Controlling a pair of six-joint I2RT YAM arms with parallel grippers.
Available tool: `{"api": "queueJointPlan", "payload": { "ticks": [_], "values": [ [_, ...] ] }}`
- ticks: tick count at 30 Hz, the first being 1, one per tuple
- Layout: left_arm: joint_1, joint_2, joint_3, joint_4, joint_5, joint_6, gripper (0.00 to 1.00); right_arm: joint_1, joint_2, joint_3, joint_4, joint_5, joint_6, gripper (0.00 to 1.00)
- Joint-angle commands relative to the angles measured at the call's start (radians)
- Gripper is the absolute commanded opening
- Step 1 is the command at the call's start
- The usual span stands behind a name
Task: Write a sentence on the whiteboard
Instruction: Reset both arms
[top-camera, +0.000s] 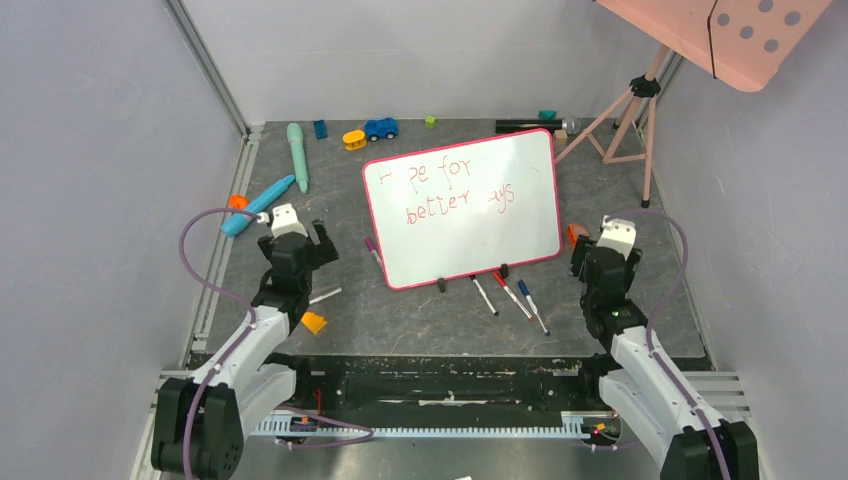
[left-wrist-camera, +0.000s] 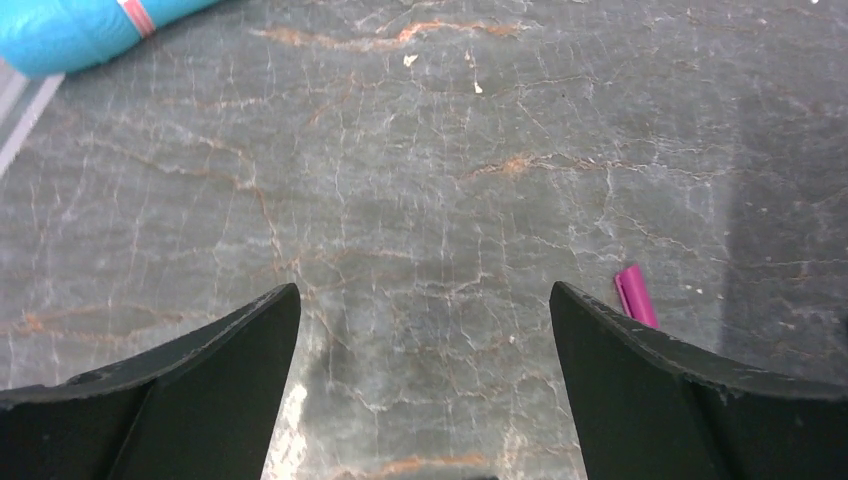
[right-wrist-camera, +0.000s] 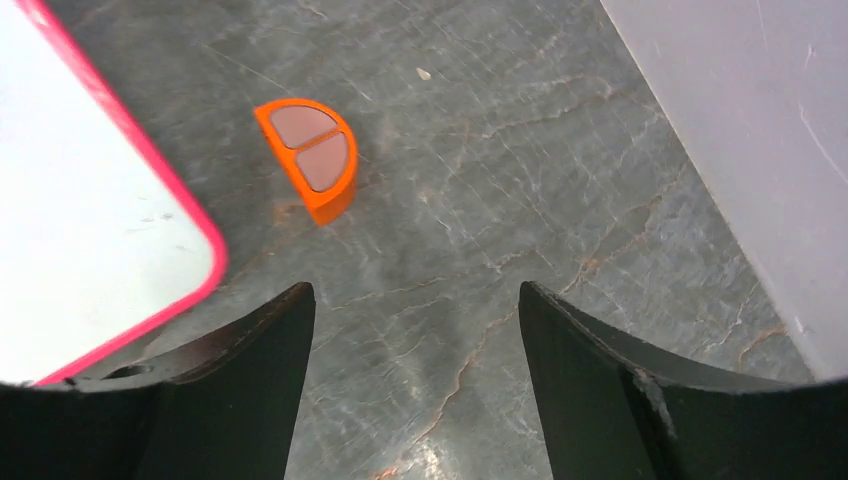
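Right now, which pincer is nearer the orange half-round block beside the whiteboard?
Right. The right pincer hangs just short of the block; the left pincer sits beyond the whiteboard's other side.

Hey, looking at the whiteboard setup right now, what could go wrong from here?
1. The right fingers hang open beside the lower corner of the whiteboard. A sideways swing could knock the board, which stands on small feet.
2. Three markers lie loose in front of it, and a reaching arm may scatter them.
3. Brushing the sentence could smear the red ink.
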Motion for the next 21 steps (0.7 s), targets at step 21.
{"api": "queueJointPlan", "payload": {
  "ticks": [21],
  "values": [
    [0.028, 0.515, -0.069, 0.872, 0.101, 0.342, 1.0, -0.04, 0.594, -0.375, 1.4, -0.109, -0.301, 0.98]
  ]
}}
